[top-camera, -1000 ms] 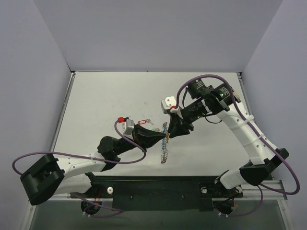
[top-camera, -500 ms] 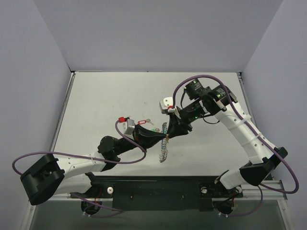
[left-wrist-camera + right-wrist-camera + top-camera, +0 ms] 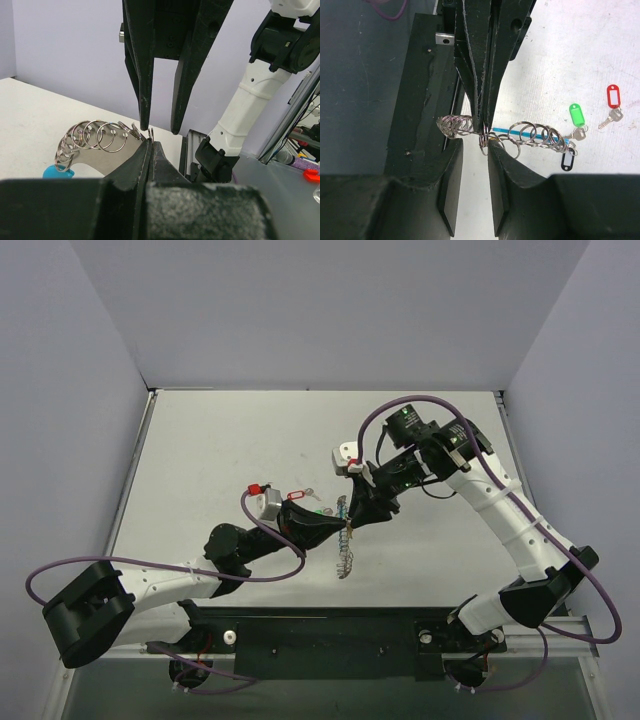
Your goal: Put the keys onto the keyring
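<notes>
The left pincer (image 3: 342, 530) is clenching the keyring (image 3: 530, 134) mid-coil, holding it over the white table (image 3: 200, 460), well inside its edges and the lilac walls (image 3: 330, 310). The right pincer (image 3: 160, 131) is hanging released, fingers (image 3: 142, 75) straddling the coil just beside those tips. The red-tagged key (image 3: 613, 97) is lying well apart.

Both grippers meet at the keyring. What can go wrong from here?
1. The left gripper, jaws shut, pinches the keyring by roughly one turn, coil hanging free either side; a nudge may twist or pull it out.
2. The right gripper, jaws open, straddles the left's tips closely; closing may strike them, not wire.
3. The red-tagged key lies apart on the table, easily left off.
</notes>
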Controlling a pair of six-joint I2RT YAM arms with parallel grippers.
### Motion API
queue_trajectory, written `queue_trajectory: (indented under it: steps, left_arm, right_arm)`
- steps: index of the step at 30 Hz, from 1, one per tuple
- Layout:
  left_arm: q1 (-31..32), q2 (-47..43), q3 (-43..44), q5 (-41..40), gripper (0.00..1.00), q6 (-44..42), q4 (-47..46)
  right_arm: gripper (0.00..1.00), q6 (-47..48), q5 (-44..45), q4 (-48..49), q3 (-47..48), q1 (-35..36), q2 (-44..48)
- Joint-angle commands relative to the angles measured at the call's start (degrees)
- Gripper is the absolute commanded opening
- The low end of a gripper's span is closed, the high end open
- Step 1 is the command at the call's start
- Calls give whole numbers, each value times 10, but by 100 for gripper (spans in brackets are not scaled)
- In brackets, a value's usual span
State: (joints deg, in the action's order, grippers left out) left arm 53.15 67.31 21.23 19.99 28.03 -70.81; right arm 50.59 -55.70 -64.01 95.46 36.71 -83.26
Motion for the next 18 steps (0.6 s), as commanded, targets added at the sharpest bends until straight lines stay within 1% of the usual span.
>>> queue_trajectory:
  steps: [1, 6, 18]
  left_arm:
    - [-1, -10, 22, -2, 0, 4, -135]
    - [-1, -9, 22, -4, 0, 2, -137]
    - [-1, -15, 16, -19, 0, -2, -142]
  right_arm:
    - [23, -5, -13, -4, -1, -5, 5]
    - [23, -8, -13, -1, -7, -3, 5]
    - [16, -15, -11, 10, -25, 2, 6]
